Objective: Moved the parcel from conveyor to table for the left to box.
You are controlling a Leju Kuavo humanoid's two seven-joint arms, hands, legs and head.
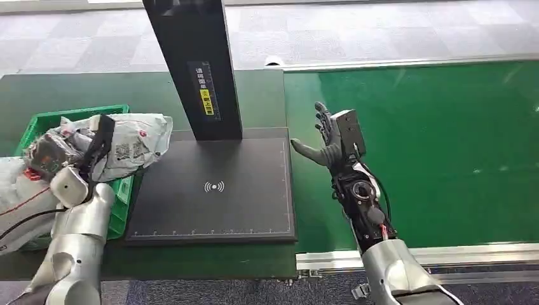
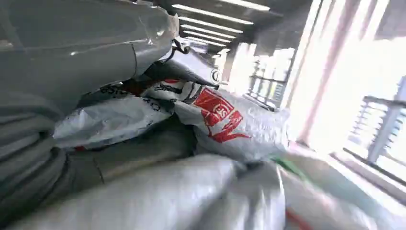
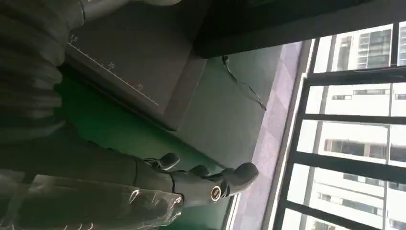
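Boxing step: left hand (image 1: 70,166) grips grey parcel (image 1: 130,145) over green crate (image 1: 70,115) at surface's left edge. Right hand (image 1: 325,141) hovers over conveyor belt (image 1: 445,140), fingers apart, holding nothing. Next, likely: lower parcel into crate, release.

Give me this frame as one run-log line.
left hand: holds parcel over green crate | right hand: open, empty, above conveyor belt | scanner pad: bare
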